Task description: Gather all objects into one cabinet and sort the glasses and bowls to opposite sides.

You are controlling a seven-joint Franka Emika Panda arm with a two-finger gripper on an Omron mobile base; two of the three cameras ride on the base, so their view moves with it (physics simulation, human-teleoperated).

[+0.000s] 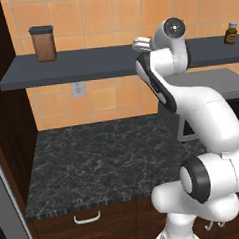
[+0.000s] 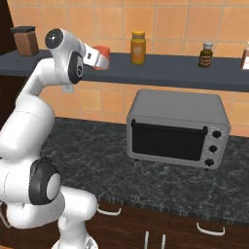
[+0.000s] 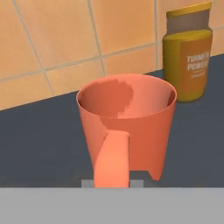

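Note:
A salmon-orange cup (image 3: 131, 118) with a handle stands on the dark wall shelf (image 2: 170, 70), one of the glasses. My gripper (image 3: 112, 183) is up at the shelf and shut on the cup's handle, which runs down between the fingertips. From the right base view the cup (image 2: 102, 54) sits at the end of the gripper (image 2: 97, 58). In the left base view just a sliver of the cup (image 1: 146, 38) peeks past the gripper (image 1: 142, 44). The bowls are out of view.
A yellow turmeric jar (image 3: 188, 61) stands close beside the cup on the shelf. A brown canister (image 1: 43, 43) and a small brown bottle (image 2: 206, 54) share the shelf. A grey toaster oven (image 2: 177, 129) sits on the black stone counter (image 1: 103, 152) below.

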